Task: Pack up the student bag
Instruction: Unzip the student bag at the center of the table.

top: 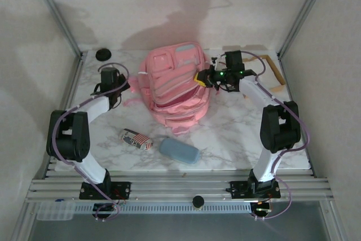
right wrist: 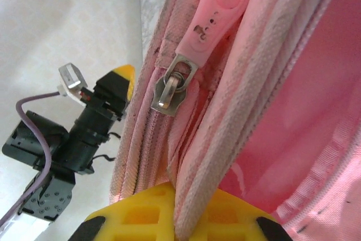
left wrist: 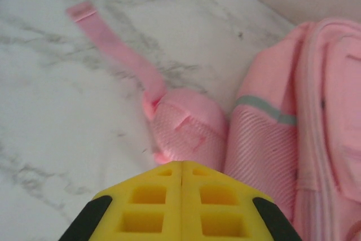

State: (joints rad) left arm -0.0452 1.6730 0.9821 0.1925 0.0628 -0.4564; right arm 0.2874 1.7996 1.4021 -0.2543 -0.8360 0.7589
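Fingers of the right pincer [right wrist: 179, 204] press together on a pink seam edge of the student bag [right wrist: 293, 111], the fabric pinched between the yellow pads at the bottom of the right wrist frame. Just above the grip a metal zip slider [right wrist: 172, 88] hangs tilted on the zip track, with a pink rubber pull tab [right wrist: 217, 12] rising from it toward the upper middle. At the left of that frame the left arm [right wrist: 84, 134] shows beyond the bag.

In the left wrist frame the left pincer [left wrist: 181, 176] sits at the bottom centre, its yellow halves together with nothing between them. Just above its tip lies a padded pink strap end [left wrist: 186, 125], and a thin pink webbing strap [left wrist: 118, 55] runs from it across the marble toward the upper left. The bag's side fills the right of that frame.

From above, the student bag [top: 175, 88] lies in the upper middle of the marble tabletop [top: 237, 134], between the two pincers. Lower in the frame, close below the bag, a flag-patterned pouch [top: 136, 139] and a blue-grey oval case [top: 179, 151] lie near each other. A shallow cardboard box [top: 274, 77] sits at the upper right, and a small black round object [top: 102, 55] at the upper left corner.
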